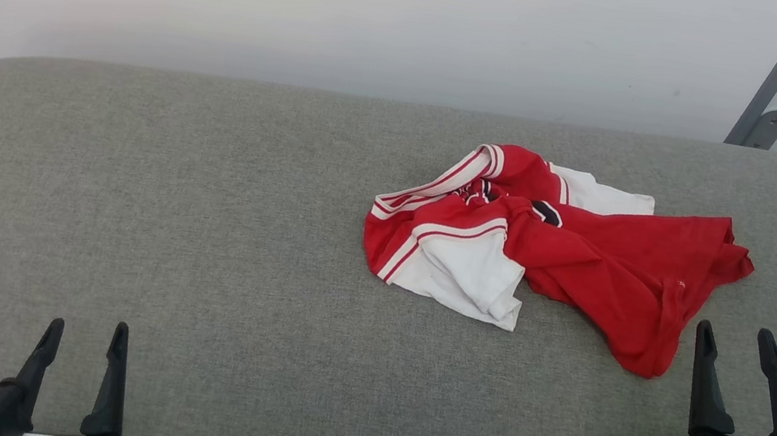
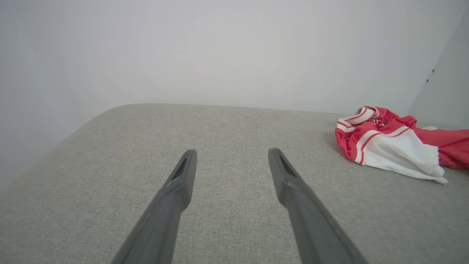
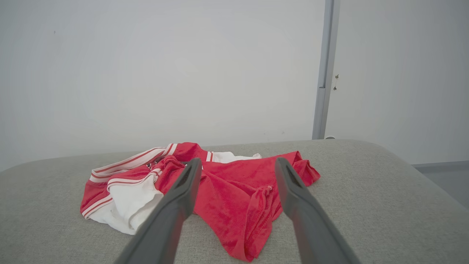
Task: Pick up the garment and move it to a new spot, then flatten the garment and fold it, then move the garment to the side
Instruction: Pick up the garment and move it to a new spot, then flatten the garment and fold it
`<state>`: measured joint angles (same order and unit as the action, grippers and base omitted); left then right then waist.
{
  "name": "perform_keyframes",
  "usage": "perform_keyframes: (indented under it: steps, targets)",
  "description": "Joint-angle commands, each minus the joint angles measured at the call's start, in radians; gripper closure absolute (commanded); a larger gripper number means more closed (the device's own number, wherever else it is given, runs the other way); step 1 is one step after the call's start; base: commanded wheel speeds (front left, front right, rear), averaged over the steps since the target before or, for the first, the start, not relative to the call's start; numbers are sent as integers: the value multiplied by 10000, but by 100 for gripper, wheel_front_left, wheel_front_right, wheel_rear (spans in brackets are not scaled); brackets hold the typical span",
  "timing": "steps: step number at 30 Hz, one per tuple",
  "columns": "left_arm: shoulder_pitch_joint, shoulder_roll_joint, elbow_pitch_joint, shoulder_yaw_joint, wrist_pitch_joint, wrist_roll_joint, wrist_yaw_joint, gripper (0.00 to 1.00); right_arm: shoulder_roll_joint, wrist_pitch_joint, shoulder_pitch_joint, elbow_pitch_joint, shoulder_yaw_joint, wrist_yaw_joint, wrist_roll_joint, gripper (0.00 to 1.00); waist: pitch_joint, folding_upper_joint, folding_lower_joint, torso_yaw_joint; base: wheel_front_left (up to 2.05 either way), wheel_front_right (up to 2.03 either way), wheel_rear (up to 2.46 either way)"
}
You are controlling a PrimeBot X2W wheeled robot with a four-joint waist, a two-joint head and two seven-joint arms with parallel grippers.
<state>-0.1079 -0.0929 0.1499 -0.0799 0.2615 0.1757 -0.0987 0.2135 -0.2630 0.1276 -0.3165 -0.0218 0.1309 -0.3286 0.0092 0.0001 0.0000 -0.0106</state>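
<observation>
The soft red jersey T-shirt (image 1: 589,261) lies crumpled, its white sleeve panel and striped trim showing, right of centre on the grey woven padded surface (image 1: 197,216). My right pincer (image 1: 736,330) is spread just beside its hem. My left pincer (image 1: 88,325) is spread well apart from it.

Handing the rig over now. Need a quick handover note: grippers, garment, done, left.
The garment lies crumpled in a heap, right of centre on the grey padded surface.
The left gripper is open and empty, near left, well away from the shirt.
The right gripper is open and empty, just short of the heap's near right edge.
Done: nothing yet.
Left: pick up, move, flatten, fold, set aside.
</observation>
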Motion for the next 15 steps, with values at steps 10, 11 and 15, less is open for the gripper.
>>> perform_keyframes:
  steps: [10, 11, 15]
  targets:
    - [218, 262, 32, 19, 53, -186, -254, 0, 260, -22, 267, -137, 272, -3, 10, 0, 318, -1, 0, 188, 0, 0, 0]
    - [261, 291, 37, 107, 53, -175, -261, 0, 399, -22, 436, -231, 432, -3, -2, 0, 402, -1, 0, 223, 0, 0, 0]
    - [376, 359, 4, 322, 53, -113, -291, 0, 913, 129, 1132, -709, 983, -3, -293, 0, 731, -1, 0, 370, 0, 0, 0]
